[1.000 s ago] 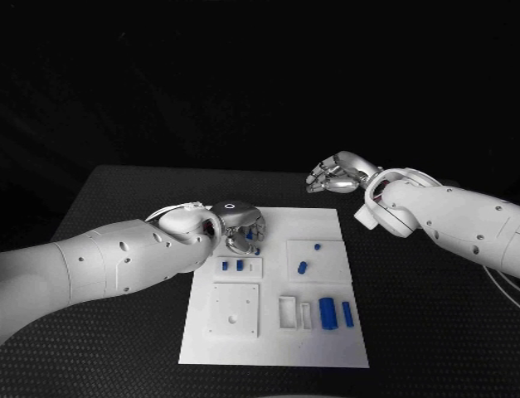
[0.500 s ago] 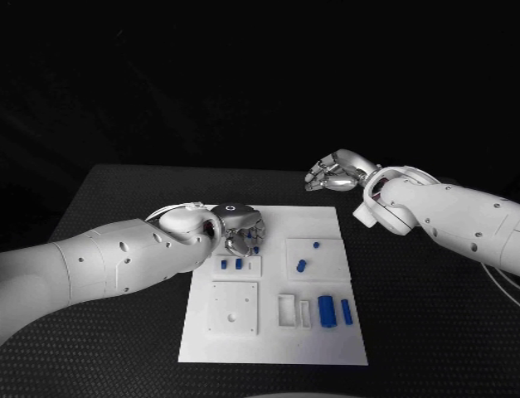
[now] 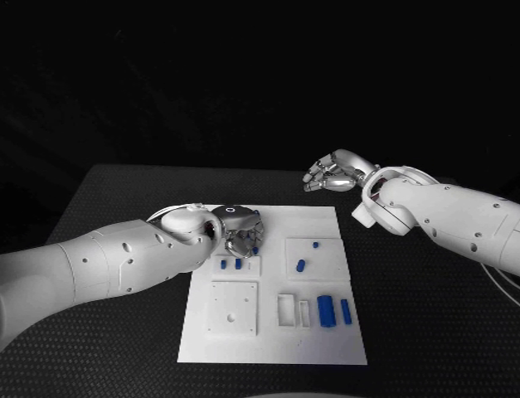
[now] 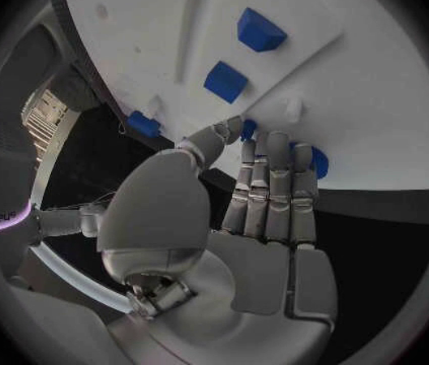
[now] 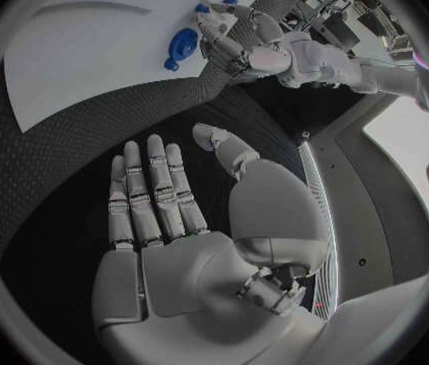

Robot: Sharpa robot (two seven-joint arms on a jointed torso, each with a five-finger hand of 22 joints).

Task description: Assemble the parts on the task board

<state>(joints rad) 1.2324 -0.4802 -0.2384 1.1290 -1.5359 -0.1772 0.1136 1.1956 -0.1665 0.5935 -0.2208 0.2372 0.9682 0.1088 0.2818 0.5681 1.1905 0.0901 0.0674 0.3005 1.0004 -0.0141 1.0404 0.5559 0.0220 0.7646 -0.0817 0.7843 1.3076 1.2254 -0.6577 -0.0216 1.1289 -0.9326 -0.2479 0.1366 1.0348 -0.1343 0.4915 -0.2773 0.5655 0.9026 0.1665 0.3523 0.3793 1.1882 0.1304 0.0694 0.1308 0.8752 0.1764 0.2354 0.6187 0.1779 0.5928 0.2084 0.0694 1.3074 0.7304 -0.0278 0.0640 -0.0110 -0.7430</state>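
no readable text, labels, brands or numbers on anything in view, except the brand name "sharpa", upside down by the purple-lit ring.

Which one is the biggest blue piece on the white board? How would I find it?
Find the white task board in the middle of the black table, then look at its near right part, closest to the robot. Two upright blue pieces stand side by side there; the biggest blue part is the thicker one, left of its thin blue neighbour.

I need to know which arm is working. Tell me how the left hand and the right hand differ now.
The silver left hand hangs over the white task board's far left part, fingers reaching down to a small blue part. The silver right hand is raised over the black table beyond the board, fingers spread, holding nothing. Both are silver on white arms.
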